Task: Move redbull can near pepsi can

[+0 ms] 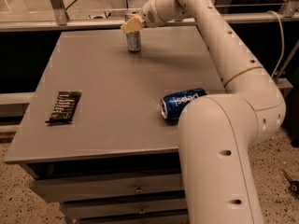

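Observation:
The redbull can (134, 42), slim and silver-grey, stands upright near the far edge of the grey table (103, 87). My gripper (131, 25) is around the can's upper part, with its pale fingertips pointing down-left. The pepsi can (181, 102), bright blue with white lettering, lies on its side at the table's right front, partly behind my arm, with its silver end facing left. The two cans are far apart.
A dark snack bar packet (64, 107) lies at the table's left front. My large white arm (219, 139) fills the right side and covers the table's right front corner. Drawers (135, 188) sit under the tabletop. A rail (70, 24) runs behind the table.

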Action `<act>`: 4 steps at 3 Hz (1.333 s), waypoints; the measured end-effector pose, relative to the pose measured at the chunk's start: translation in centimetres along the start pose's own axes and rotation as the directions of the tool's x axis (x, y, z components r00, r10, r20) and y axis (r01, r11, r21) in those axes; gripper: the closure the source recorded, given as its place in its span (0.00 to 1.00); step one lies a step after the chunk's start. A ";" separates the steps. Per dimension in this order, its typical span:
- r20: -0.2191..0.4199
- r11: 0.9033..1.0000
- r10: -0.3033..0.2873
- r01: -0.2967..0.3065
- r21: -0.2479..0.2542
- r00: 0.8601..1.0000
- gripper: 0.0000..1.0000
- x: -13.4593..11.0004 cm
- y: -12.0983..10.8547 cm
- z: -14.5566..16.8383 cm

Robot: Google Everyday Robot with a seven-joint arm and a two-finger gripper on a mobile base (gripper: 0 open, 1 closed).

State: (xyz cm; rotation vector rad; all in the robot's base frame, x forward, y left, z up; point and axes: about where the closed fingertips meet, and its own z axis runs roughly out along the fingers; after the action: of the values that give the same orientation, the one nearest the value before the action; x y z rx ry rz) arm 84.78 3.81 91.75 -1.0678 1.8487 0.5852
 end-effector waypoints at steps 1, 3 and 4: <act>-0.010 1.000 -0.017 0.017 -0.010 1.000 0.85 0.3 0.2 -3.1; 0.006 0.999 -0.039 0.039 -0.023 0.999 1.00 3.6 1.0 -13.1; 0.022 0.998 -0.055 0.056 -0.036 0.998 1.00 6.4 1.9 -17.8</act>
State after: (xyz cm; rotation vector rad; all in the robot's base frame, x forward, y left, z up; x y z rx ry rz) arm 73.43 -11.11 94.76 -1.1290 1.7906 0.5971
